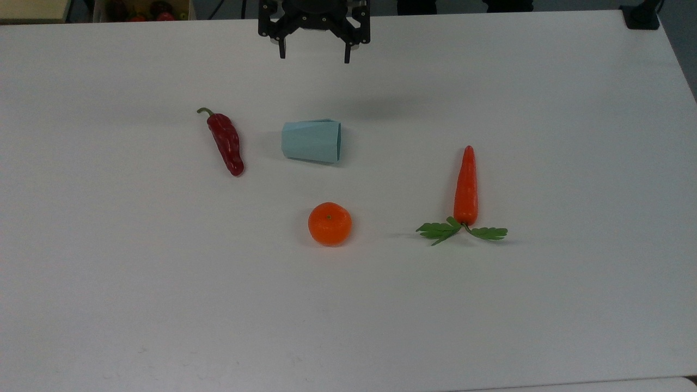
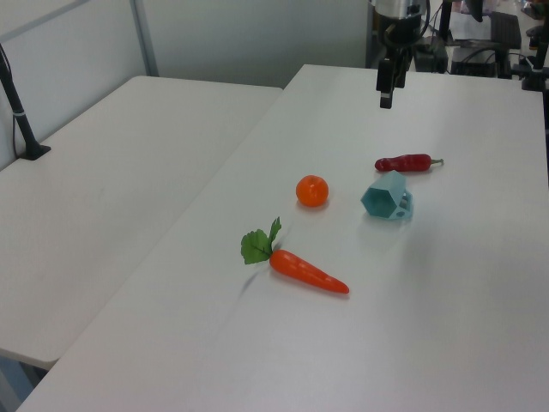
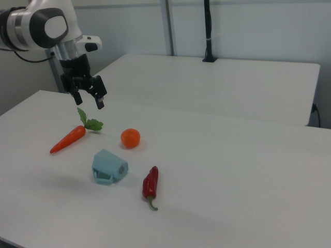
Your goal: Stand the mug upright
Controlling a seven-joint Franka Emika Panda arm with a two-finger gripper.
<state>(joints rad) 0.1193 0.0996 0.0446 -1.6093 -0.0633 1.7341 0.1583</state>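
Top view puts your tool (image 1: pixel 314 54) high at the desk's (image 1: pixel 163 299) far edge, fingers spread wide and holding nothing, well apart from the mug (image 1: pixel 311 141). You are at the approach step; no grasp has begun. The mug lies on its side between the pepper (image 1: pixel 225 141) and the carrot (image 1: pixel 466 185), with the orange (image 1: pixel 329 224) near it. In the top view its wider rim points right. In the right view the small handle sits low, against the desk.

Your next move, as I judge it, is to come down over the mug, turn the fingers to span its body or pinch the rim wall, then tip it onto its narrow base.

Expect hard, smooth, flat facets on a tapered pale blue body; it may slip. The desk is plain matte white.
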